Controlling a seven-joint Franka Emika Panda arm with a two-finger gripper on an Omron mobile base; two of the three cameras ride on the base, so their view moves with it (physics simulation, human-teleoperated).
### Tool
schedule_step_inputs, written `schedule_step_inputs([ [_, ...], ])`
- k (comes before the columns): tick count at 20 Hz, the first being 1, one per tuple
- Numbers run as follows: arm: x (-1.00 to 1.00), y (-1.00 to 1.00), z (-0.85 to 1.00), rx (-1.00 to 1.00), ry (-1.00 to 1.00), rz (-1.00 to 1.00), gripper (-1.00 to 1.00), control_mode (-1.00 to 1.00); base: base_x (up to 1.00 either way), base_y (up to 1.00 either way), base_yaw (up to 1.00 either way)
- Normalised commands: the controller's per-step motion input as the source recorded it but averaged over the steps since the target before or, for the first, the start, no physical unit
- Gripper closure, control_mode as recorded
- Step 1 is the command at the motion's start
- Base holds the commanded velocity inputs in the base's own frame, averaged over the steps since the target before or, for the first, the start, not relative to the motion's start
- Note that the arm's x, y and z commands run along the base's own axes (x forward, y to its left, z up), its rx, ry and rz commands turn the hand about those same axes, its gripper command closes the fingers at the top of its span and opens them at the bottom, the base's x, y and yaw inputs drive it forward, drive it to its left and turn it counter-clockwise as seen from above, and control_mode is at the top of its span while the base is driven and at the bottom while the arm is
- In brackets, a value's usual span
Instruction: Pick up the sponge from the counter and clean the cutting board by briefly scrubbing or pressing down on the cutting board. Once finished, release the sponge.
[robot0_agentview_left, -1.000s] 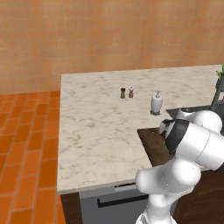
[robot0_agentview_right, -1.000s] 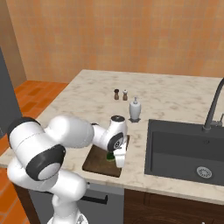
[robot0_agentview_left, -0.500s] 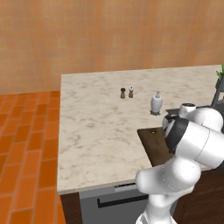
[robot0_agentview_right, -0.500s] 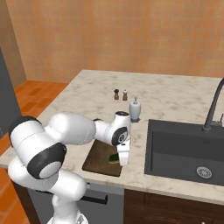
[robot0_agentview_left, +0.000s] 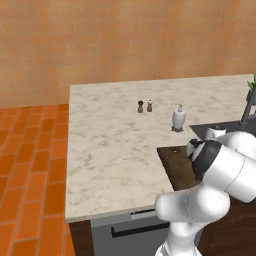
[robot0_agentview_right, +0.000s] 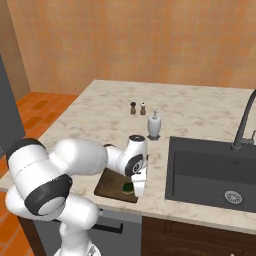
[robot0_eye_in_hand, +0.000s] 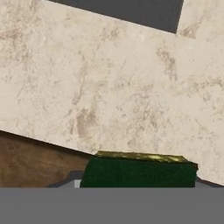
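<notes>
Sponge (robot0_eye_in_hand: 139, 171) apparently grasped in my gripper (robot0_agentview_right: 134, 188), low over the cutting board (robot0_agentview_right: 111, 183) at its sink-side edge. Pickup done; scrubbing seemingly underway, release remaining. Beyond: countertop (robot0_agentview_right: 107, 113), soap bottle (robot0_agentview_right: 154, 125), shakers (robot0_agentview_right: 137, 107).

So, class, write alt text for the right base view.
A white robot arm's end effector holds a green sponge on a dark cutting board at the counter edge, beside a dark sink; a soap bottle and two shakers stand behind.
</notes>
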Motion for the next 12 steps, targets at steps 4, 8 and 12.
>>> schedule_step_inputs([
  [4, -0.92, 0.00, 0.01, 0.09, -0.19, 0.00, 1.00, -1.00, 0.00, 0.00, 0.00],
  [8, -0.37, 0.06, -0.42, 0.00, -0.02, 0.00, 1.00, -1.00, 0.00, 0.00, 0.00],
  [12, 0.09, 0.20, -0.63, 0.00, 0.00, 0.01, 1.00, -1.00, 0.00, 0.00, 0.00],
])
